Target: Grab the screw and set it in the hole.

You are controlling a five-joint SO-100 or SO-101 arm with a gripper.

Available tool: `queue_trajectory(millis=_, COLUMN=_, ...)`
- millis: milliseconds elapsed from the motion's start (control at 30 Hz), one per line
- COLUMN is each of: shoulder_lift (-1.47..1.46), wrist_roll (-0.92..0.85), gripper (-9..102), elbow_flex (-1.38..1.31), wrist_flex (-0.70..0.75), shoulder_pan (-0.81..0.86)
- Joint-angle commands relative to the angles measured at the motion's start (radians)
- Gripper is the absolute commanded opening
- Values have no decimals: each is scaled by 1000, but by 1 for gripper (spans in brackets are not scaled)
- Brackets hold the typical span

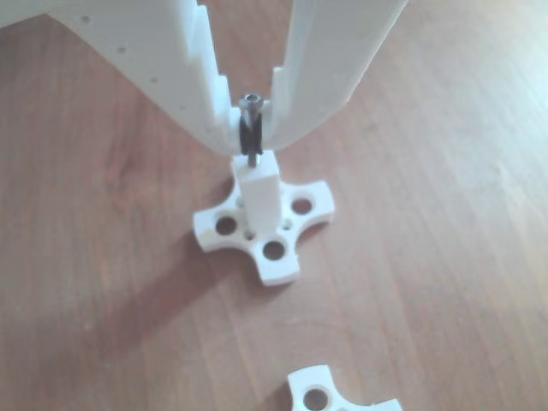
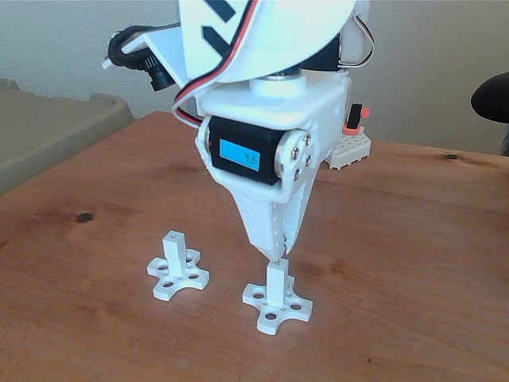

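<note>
Fixed view: two white posts on cross-shaped bases stand on the wooden table (image 2: 413, 239). I count one screw, one gripper and two bases. The near base (image 2: 276, 305) sits at 6 o'clock of the frame; the second base (image 2: 177, 275) stands at 9 o'clock of it, apart from it. My gripper (image 2: 278, 256) points straight down and ends just above the near post (image 2: 276, 280). A white toothed block (image 2: 350, 151) with a red and black part lies on the table at 1 o'clock of the frame, behind my arm. A tan surface (image 2: 48, 131) occupies the 9 o'clock edge, and a dark object (image 2: 491, 97) the 3 o'clock edge.

Other view: my two white fingers (image 1: 201, 77) come in from 12 o'clock and are closed narrow on the screw (image 1: 250, 128). The screw stands upright, its head at the top between the fingertips and its lower end at the top face of the post (image 1: 257, 193), where the hole lies; the hole itself is covered by the screw tip, and I cannot tell how far the tip has entered. Dark pads sit against the shank. This base shows three large round holes through its arms; the fourth arm is hidden behind the post. A corner of the second base (image 1: 330, 390) shows at 6 o'clock of the frame. Nothing stands between the screw and the post.
</note>
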Motion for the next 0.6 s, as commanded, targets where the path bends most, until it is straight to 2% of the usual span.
queue_trajectory(millis=0, shoulder_lift=34, wrist_roll=-6, gripper=-4, elbow_flex=-60, wrist_flex=5, shoulder_pan=8)
queue_trajectory(millis=567, shoulder_lift=34, wrist_roll=0, gripper=-4, elbow_flex=-83, wrist_flex=18, shoulder_pan=-2)
